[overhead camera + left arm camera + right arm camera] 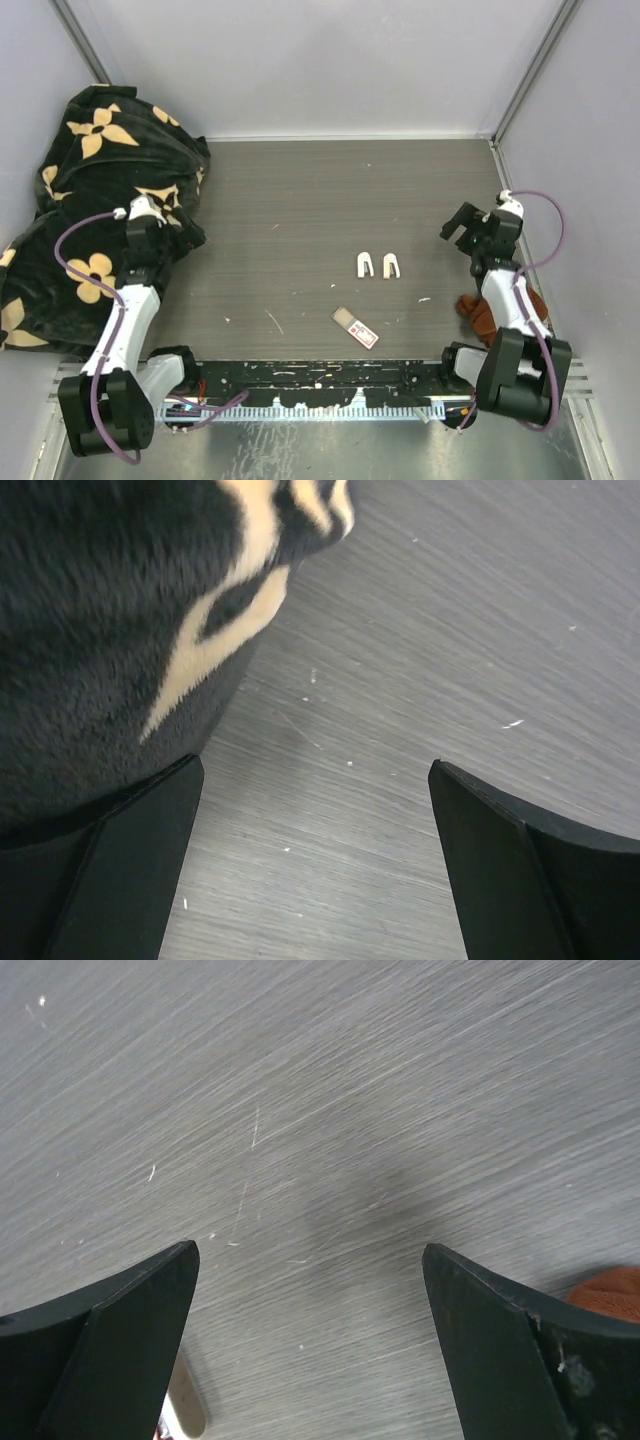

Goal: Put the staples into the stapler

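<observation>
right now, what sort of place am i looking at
Likely a robot lab test cell: a wood-grain table boxed in by plain white panels, with two staplers and a staple box laid out.

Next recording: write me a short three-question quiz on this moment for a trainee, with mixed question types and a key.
1. True or false: the right hand is holding the staple box.
2. How many small white staplers lie on the table?
3. The left hand is closest to: A) the staple box, B) the black floral blanket, C) the staplers.

Key
1. False. Both hands are open and empty, and the box lies alone on the table.
2. Two, side by side beyond the box.
3. B. The blanket is right next to one finger in the left wrist view.
</observation>
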Robot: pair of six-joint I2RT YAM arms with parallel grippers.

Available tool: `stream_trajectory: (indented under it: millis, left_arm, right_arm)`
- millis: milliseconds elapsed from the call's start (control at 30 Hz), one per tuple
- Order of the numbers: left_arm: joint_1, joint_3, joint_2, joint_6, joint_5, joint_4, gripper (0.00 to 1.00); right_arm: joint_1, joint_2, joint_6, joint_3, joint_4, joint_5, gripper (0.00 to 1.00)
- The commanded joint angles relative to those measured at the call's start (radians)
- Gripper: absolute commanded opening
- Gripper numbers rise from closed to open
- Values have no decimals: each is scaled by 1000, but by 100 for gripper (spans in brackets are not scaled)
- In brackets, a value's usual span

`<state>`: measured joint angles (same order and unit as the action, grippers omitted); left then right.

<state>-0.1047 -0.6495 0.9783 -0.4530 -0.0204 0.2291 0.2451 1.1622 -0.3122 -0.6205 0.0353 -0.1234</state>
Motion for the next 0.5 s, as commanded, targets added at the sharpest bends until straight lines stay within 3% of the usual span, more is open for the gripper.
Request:
stream_trajectory:
  millis: [0, 133, 267, 467]
  left_arm:
    - [-9, 185, -14, 21, 132, -416, 98]
    - [-4, 310, 67, 106, 151, -714, 98]
    - [-3, 283, 214, 132, 194, -820, 98]
    - [4, 258, 317, 187, 232, -863, 98]
  right_arm:
    - [3, -139, -41, 163, -352, 138, 100]
    - [4, -181, -9, 375, -722, 290, 100]
    - [3, -70, 49, 503, -1069, 326, 100]
    - [-1, -20, 64, 504, -1102, 306, 97]
